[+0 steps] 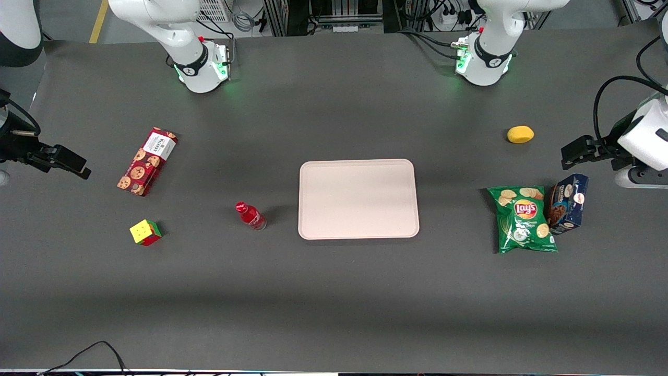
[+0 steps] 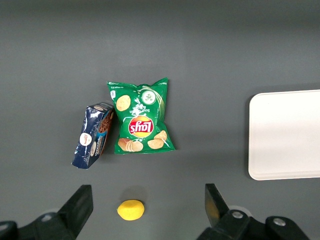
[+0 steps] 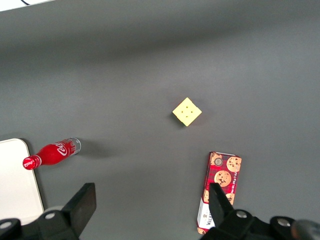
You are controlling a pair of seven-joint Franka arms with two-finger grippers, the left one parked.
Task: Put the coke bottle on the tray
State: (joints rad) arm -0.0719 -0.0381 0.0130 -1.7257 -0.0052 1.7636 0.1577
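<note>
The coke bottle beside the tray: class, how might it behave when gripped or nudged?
The coke bottle looks upright, small and narrow, so a nudge would probably tip it, then its round body might roll. Its glossy surface may slip. The gripper is open, well away.

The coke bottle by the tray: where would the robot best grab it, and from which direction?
Probably from straight above, closing across the red middle of the coke bottle. It seems to stand upright beside the tray, so the slim cap would slip more easily than the wider body. The end effector waits open at the working arm's end of the table.
</note>
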